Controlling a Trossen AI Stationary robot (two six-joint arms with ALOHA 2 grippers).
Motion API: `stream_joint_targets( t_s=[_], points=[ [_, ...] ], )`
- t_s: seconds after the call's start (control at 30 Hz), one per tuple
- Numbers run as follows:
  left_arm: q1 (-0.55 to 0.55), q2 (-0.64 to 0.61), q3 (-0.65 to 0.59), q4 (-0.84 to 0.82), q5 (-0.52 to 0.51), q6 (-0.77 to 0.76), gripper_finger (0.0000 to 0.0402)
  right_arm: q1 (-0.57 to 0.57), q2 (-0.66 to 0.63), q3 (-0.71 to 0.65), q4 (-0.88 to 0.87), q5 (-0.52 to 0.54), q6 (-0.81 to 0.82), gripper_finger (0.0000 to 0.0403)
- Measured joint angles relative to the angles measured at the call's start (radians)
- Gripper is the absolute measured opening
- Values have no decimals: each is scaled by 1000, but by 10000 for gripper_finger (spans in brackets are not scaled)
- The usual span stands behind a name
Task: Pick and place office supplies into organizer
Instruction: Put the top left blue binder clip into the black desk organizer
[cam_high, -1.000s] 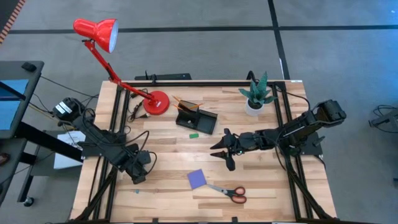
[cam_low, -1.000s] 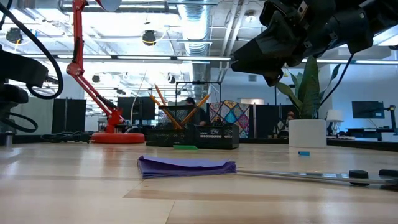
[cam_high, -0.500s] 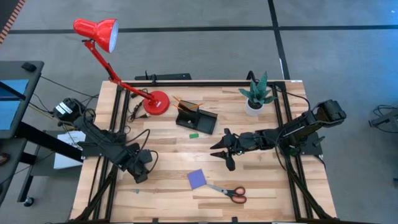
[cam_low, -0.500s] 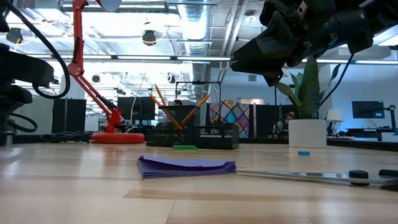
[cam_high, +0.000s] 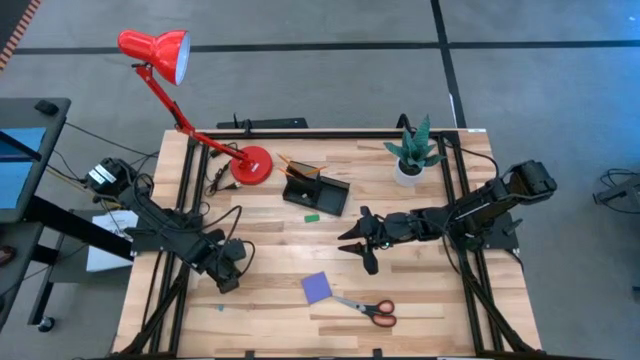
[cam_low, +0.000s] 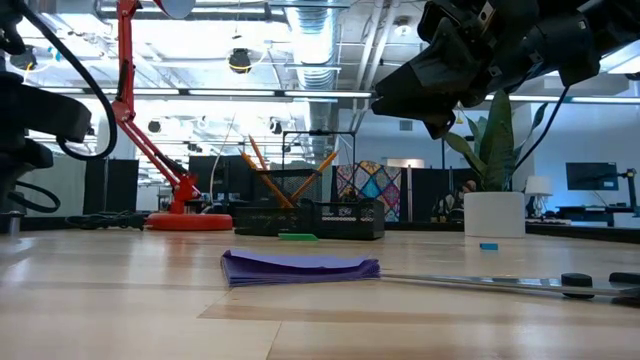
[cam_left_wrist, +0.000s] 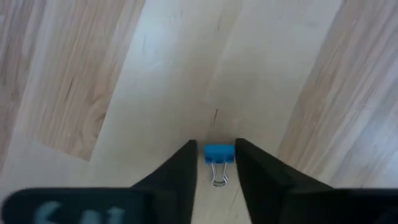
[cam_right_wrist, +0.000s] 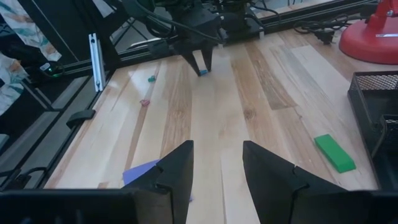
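The wooden counter (cam_high: 270, 300) carried a black mesh organizer (cam_high: 316, 192) with orange pencils (cam_high: 297, 166) leaning in its taller section. Near the organizer lay a green eraser (cam_high: 311, 216); farther off were the purple notepad (cam_high: 318, 288) and red-handled scissors (cam_high: 371, 310). The left gripper (cam_left_wrist: 215, 163) pointed down at the counter, well apart from the organizer, jaws narrowed closely around a small blue binder clip (cam_left_wrist: 219, 153). The right gripper (cam_high: 357, 245) hovered just beside the organizer, jaws parted and empty.
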Motion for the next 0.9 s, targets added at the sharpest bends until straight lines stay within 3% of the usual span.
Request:
stream_joint_targets(
  t_s=[0.17,0.6,0.77,0.9],
  points=[
    [-1,-1,2,-1,-2,1,30,0,0,0,0,0,0,134],
    [9,4,106,-8,-146,55,30,0,0,0,0,0,0,134],
    [76,3,175,-2,-315,111,30,0,0,0,0,0,0,134],
    [197,2,245,34,-422,207,30,0,0,0,0,0,0,134]
  ],
)
